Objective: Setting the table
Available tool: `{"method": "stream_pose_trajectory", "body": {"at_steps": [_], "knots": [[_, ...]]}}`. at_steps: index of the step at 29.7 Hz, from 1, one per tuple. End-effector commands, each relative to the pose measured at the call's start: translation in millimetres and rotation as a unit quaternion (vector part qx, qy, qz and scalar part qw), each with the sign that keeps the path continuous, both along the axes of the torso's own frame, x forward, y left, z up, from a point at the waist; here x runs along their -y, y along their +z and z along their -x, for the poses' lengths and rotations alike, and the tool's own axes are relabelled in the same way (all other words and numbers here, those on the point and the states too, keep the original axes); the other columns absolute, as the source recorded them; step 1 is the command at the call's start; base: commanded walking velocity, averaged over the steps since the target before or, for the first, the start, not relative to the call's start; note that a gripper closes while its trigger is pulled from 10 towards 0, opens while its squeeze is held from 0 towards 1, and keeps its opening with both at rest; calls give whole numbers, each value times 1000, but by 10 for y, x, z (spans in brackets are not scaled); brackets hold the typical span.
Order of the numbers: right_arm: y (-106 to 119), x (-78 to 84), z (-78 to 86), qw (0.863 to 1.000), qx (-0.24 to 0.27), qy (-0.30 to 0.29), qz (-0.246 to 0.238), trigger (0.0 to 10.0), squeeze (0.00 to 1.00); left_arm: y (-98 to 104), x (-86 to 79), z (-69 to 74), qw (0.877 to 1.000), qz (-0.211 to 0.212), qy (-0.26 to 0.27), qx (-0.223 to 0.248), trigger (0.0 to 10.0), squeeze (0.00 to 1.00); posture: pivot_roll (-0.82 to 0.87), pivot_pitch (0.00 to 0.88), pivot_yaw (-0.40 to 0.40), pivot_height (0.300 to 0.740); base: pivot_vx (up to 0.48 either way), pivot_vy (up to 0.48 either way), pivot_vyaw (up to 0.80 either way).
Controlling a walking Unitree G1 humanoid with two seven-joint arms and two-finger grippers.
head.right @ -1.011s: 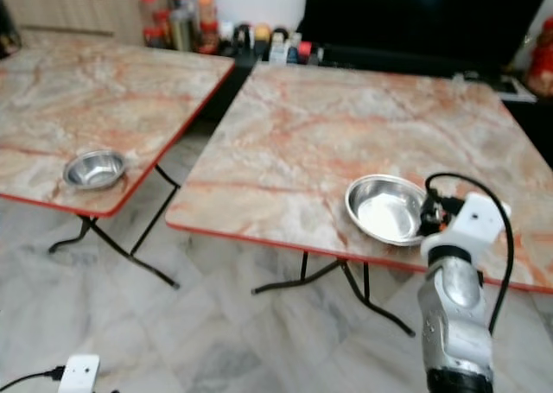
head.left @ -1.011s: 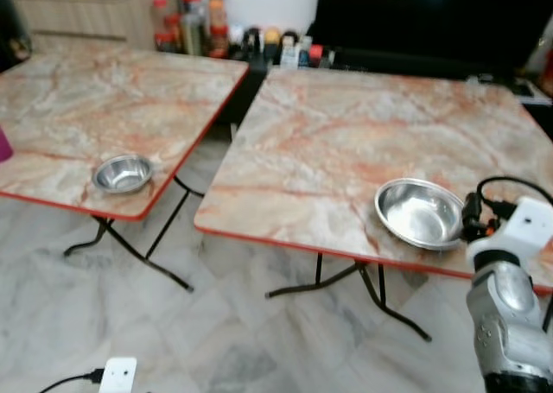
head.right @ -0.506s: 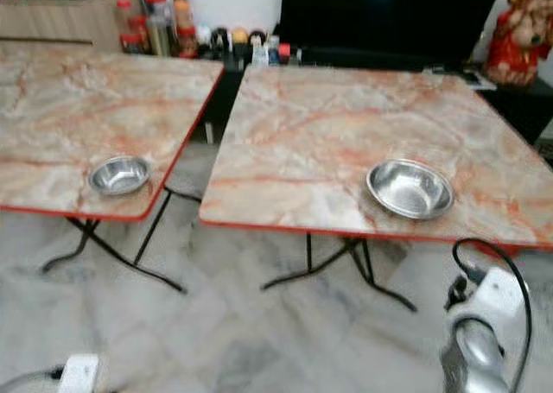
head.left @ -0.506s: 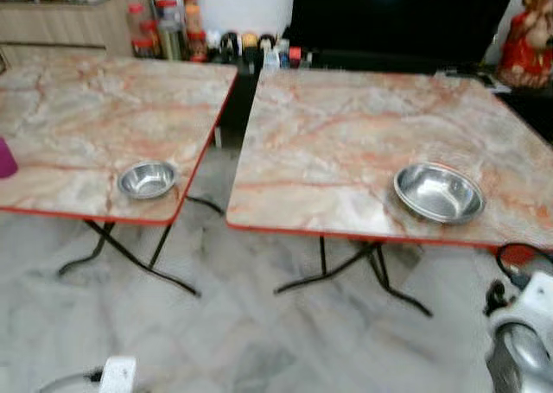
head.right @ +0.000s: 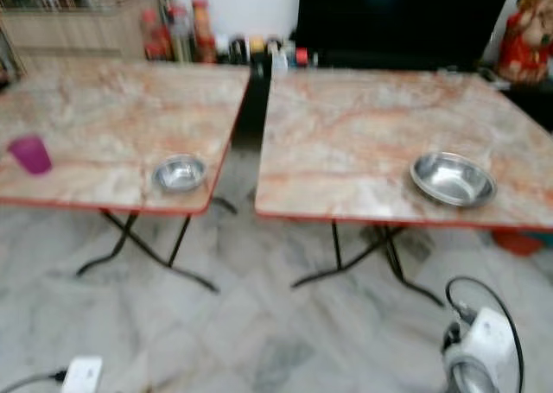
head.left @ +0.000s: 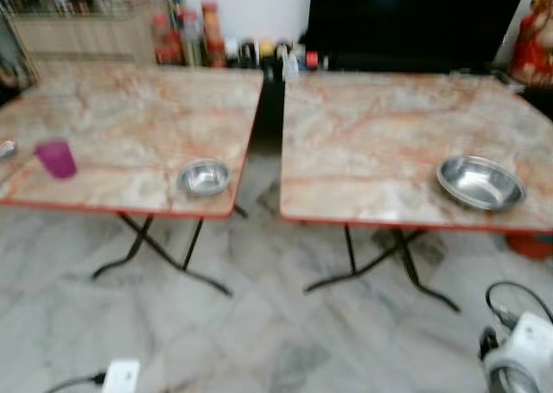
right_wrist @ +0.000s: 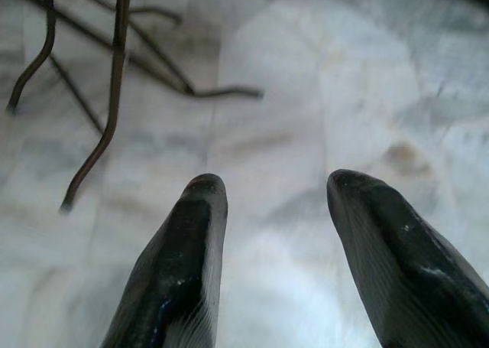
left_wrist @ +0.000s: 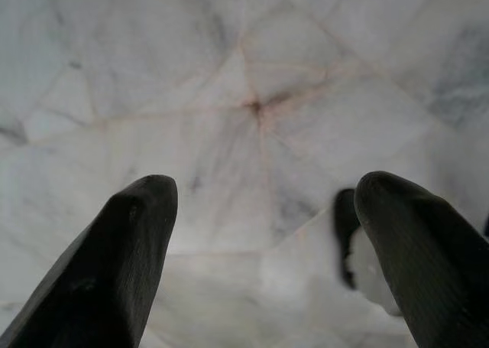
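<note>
Two marble-patterned folding tables stand side by side, each carrying a steel bowl; both hands hang low and empty.

The left table (head.left: 112, 134) holds a small steel bowl (head.left: 204, 177) near its front right corner and a purple cup (head.left: 56, 159) toward its left front edge, well apart from the bowl. The right table (head.left: 389, 134) carries a larger, shallow steel bowl (head.left: 480, 182) near its front right edge. Bottles and jars (head.left: 186, 34) line the wall behind the tables, beside a dark screen (head.left: 415, 17). The left hand (left_wrist: 260, 210) points at the marble floor (head.left: 259, 332), fingers spread apart, gripping nothing. The right hand (right_wrist: 275, 210) likewise hangs open over the floor near the black table legs (right_wrist: 114, 73).
</note>
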State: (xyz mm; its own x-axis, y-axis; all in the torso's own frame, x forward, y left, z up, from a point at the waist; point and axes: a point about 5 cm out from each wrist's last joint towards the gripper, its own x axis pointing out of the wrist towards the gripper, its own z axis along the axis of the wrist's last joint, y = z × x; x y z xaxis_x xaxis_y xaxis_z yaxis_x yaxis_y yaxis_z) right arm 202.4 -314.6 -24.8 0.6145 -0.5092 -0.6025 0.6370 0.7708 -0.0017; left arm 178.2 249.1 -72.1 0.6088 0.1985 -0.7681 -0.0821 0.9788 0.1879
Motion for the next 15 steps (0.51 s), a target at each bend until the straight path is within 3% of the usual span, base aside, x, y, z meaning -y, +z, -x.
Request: {"method": "stream_pose_trajectory", "body": {"at_steps": [1, 6, 11, 15], "knots": [[-106, -40, 88, 1000, -23, 6, -16, 10000, 0, 6, -63, 17, 1000, -16, -4, -13, 10000, 0, -30, 26, -49, 740, 0, 0, 0], [-239, -87, 242, 997, -65, 15, -29, 10000, 0, -1, -67, 30, 1000, -15, 1, -17, 10000, 0, -29, 23, -49, 740, 0, 0, 0], [-460, -245, 530, 990, -120, 31, -63, 10000, 0, -1, -83, 34, 1000, -15, 8, -22, 10000, 0, -26, 44, -42, 740, 0, 0, 0], [-563, -339, 693, 985, -151, 42, -71, 10000, 0, -2, -88, 35, 999, -17, 10, -26, 10000, 0, -16, 55, -41, 740, 421, 0, 0]]}}
